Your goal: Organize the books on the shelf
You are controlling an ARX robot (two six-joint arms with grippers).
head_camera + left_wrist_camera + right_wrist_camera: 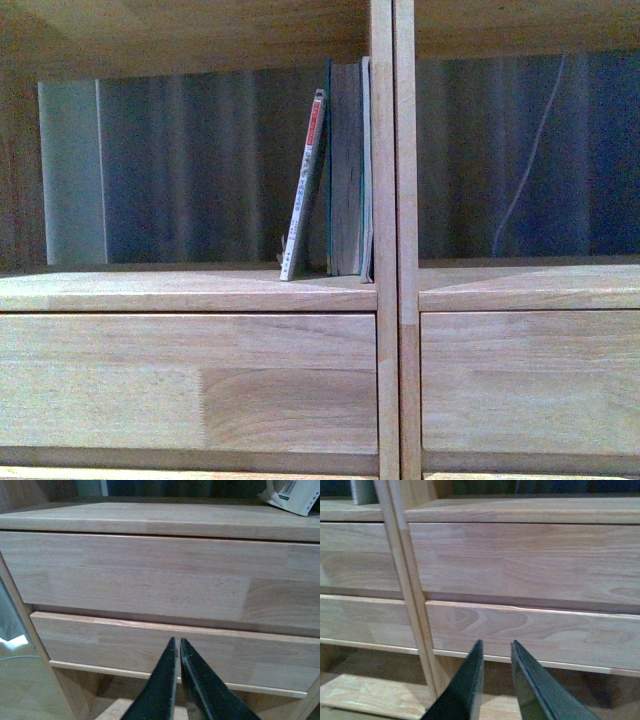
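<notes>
Drawer fronts (190, 380) of the light-wood shelf (385, 150) fill the near field of the front view, below an open compartment. No arm appears in that view.

Left compartment, left to right: bare shelf board (150, 290), then the thin pale book (303, 190) with white spine, red near its top, tilted toward 1 o'clock and leaning on its neighbour. Just beside it at 3 o'clock stands the thicker dark-green book (348, 170), upright, yellowed pages facing out, with another thin pale book between it and the central divider. Right compartment: only a thin pale cord (530, 160) visible against the dark backdrop behind the open back.

Left wrist view: left end effector (178, 647) pointed at the drawer fronts, black fingers pressed together at the tips, nothing between them. A white corner with a barcode (292, 494) shows on the board above.

Right wrist view: right end effector (496, 650) also facing the drawers, near the divider; fingers slightly apart, gap empty, holding nothing.
</notes>
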